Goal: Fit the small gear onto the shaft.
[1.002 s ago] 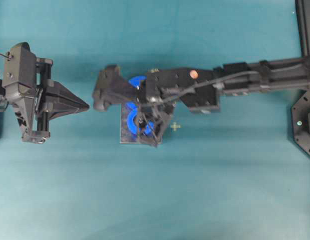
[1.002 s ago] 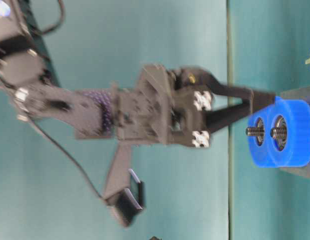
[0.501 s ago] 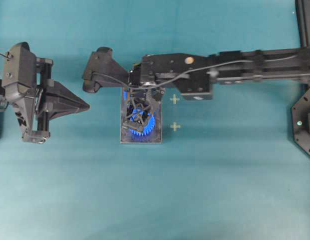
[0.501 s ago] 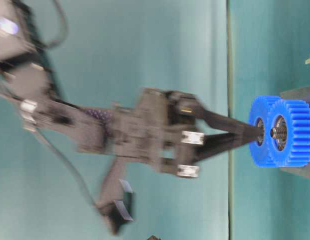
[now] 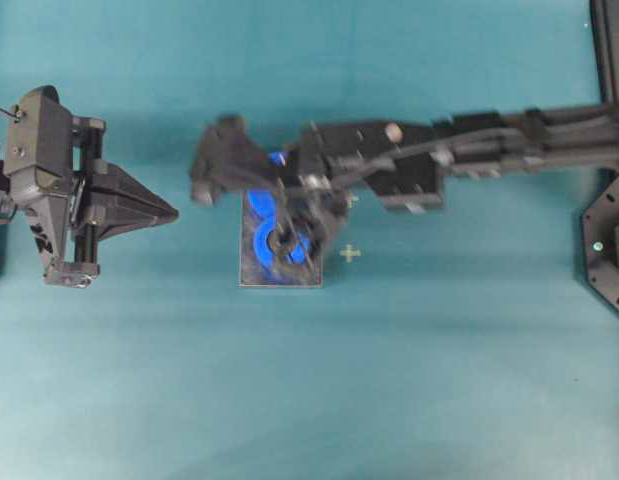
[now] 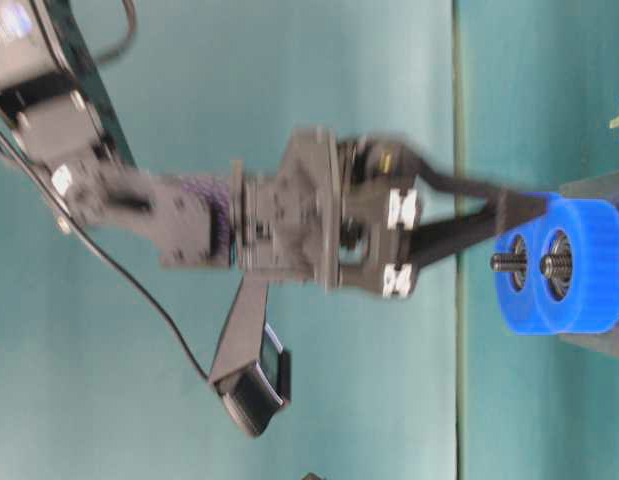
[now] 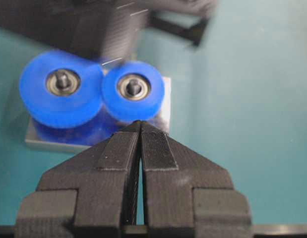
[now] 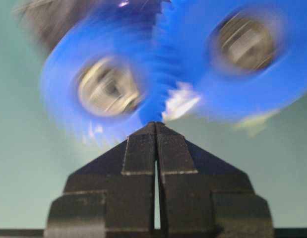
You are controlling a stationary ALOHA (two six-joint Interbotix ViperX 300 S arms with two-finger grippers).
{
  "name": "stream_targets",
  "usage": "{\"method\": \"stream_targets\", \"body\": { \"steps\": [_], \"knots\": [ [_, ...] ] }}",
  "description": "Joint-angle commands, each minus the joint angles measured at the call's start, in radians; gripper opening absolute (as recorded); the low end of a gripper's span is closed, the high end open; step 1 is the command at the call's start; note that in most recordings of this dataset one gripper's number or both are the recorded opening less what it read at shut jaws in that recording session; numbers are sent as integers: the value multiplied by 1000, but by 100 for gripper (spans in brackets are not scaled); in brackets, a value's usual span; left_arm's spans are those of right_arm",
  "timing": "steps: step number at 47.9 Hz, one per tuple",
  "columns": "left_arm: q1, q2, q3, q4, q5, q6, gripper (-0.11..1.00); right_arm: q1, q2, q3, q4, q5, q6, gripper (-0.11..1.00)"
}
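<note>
Where teeth showed sharp before, small gear [image 7: 133, 89] blurred beneath clenched right tool [image 8: 155, 126].

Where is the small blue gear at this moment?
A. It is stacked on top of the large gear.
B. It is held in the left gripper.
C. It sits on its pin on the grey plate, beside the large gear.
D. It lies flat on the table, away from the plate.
C: the left wrist view shows the small gear seated on the shaft of the plate, beside the large gear.
</note>
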Motion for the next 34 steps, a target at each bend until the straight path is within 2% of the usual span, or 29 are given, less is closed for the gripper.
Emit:
{"method": "stream_targets", "body": {
  "steps": [1,6,12,30,34],
  "knots": [
    [-2,-3,-9,3,-11,-2,0,34,-60,17,9,9,29,0],
    [-2,-3,-9,3,-9,-2,0,34,-97,20,5,0,58,0],
    [-2,-2,-11,3,-11,-2,0,8,-97,-9,-18,-26,55,0],
    [-2,-2,-12,3,-11,-2,0,-52,51,-124,-26,-101,14,0],
    [-2,-2,-12,3,-11,-2,0,-54,63,-126,-26,-97,6,0]
  ]
}}
